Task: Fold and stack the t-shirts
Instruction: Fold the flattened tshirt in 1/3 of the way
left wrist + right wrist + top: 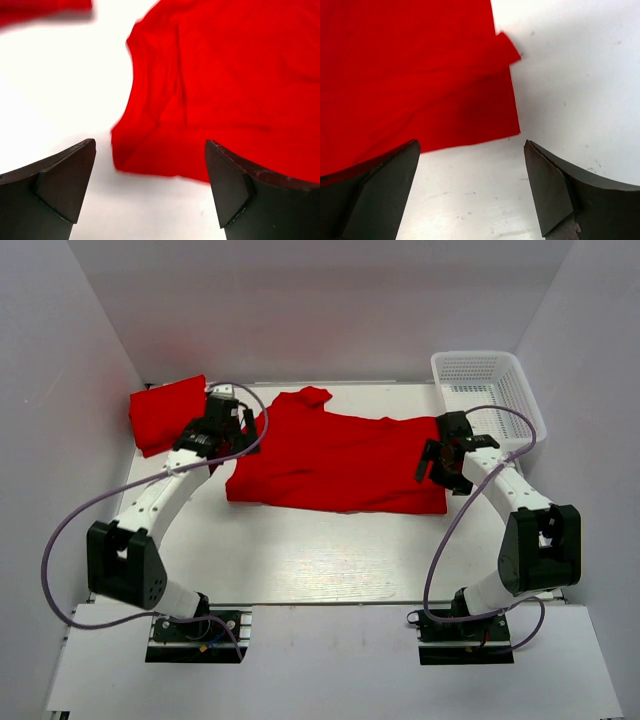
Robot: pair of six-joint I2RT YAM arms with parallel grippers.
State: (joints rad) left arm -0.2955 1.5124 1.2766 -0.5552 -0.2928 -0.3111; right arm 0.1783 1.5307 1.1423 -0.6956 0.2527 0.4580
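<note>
One red shirt (335, 465) lies across the middle of the table (300, 560), stretched left to right as a wide, slightly rumpled band, with a sleeve poking out toward the far side near its left end. A second shirt (165, 412) sits at the far left corner, folded into a compact block, apart from the first with bare table between them. My left gripper (245, 420) hangs over that gap, just beside the left end of the shirt. On its wrist camera I see both dark fingers (65, 170) spread wide with nothing between them. Beyond them are the shirt's doubled-over left edge on the white surface and a sliver of the second shirt at the top left of that view. My right gripper (428, 462) is at the shirt's right end. Its fingers (555, 185) also stand wide apart and hold nothing. The shirt's near right corner lies flat just ahead of them, a small flap sticks out along the right edge, and the left finger overlaps the cloth in that view, though I cannot tell whether it touches. Farther out, a white mesh basket (490, 390) stands at the far right corner, just beyond the right arm and clear of the shirt.
</note>
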